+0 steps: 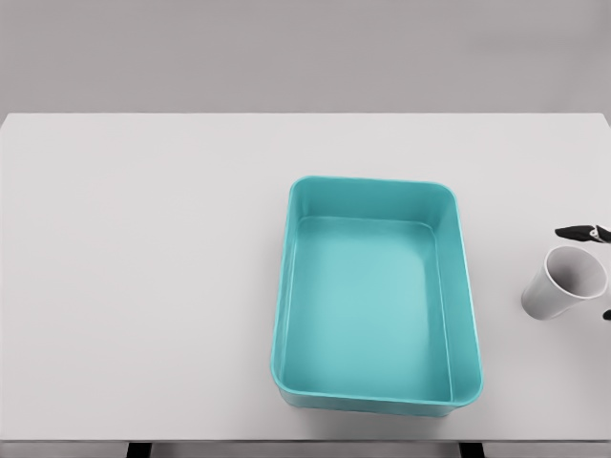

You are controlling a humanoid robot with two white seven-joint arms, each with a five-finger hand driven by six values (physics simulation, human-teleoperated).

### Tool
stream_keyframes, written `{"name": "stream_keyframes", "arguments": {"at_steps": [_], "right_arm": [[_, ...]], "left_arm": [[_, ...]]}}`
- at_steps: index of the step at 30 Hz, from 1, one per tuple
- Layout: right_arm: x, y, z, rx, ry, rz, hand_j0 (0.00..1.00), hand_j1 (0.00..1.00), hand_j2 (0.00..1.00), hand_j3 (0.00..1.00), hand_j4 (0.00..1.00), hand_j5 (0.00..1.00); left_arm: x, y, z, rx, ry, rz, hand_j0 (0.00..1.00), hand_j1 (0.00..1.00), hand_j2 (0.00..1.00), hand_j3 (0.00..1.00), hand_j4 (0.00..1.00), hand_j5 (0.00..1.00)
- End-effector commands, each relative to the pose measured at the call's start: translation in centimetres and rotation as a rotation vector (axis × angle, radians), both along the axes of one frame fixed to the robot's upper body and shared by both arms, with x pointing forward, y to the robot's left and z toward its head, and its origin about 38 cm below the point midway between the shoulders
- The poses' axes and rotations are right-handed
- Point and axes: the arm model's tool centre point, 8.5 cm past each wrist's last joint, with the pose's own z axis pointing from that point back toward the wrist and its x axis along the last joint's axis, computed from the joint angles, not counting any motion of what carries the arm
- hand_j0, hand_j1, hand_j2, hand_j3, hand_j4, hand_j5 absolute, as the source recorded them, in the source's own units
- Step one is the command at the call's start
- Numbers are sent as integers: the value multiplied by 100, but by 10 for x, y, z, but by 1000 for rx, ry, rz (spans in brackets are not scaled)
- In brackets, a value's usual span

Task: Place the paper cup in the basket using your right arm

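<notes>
At three o'clock on the counter (143, 267), paper cup (563, 282) is standing upright beside right hand (600, 272), fingertips (578, 232) showing, grip indeterminate. Teal basket (286, 286) is sitting empty at centre. Advice: secure cup wall before lifting toward nine o'clock.

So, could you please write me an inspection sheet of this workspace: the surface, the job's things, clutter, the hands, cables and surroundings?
Surface: white table, flat, bare apart from the job's things.
Job's things: teal basket right of centre, with nothing inside; white paper cup to its right, upright, mouth facing up, outside the basket.
Clutter: nothing seen.
Hands: right hand at the right edge, only dark fingers visible by the cup's rim; grasp cannot be confirmed. Left hand not in view.
Cables: nothing seen.
Surroundings: plain grey wall behind the table; dark supports below its front edge.
</notes>
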Motion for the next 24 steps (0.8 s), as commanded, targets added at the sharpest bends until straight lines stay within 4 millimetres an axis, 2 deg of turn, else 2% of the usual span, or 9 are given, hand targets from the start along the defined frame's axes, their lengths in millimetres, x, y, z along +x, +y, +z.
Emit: {"name": "stream_keyframes", "arguments": {"at_steps": [1,24], "right_arm": [[-1,1,-1,5,7,0,100,100,100,100,100,100],[2,17,-3,41,-10,33,100,100,100,100,100,100]], "left_arm": [[0,0,0,0,0,1,100,100,100,100,100,100],[0,0,0,0,0,1,100,100,100,100,100,100]]}}
